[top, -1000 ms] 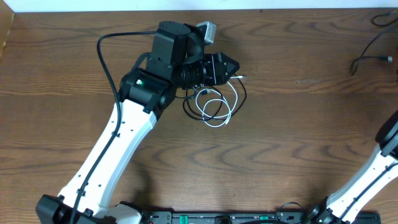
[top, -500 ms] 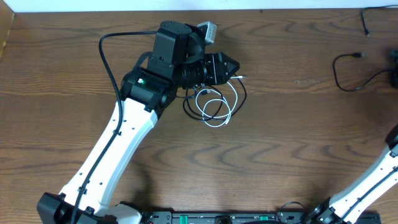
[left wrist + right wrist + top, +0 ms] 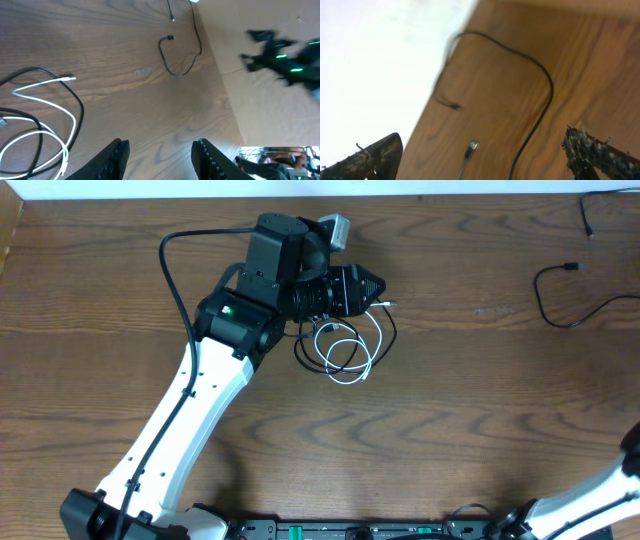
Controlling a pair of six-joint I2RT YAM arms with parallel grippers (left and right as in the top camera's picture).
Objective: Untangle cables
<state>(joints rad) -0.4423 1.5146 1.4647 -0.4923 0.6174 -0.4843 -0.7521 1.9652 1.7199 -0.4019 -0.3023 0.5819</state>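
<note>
A broad stretch of bare tabletop [image 3: 460, 410] is left open between the coiled cables [image 3: 345, 352] and the loose black cable [image 3: 541, 298] near the far right edge — nothing is seen standing there. The left side is blocked by the left arm [image 3: 195, 405], stretched diagonally up to the coil

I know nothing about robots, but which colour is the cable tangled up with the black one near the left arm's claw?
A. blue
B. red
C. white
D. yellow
C: in the left wrist view a white cable loops together with a black cable.
</note>
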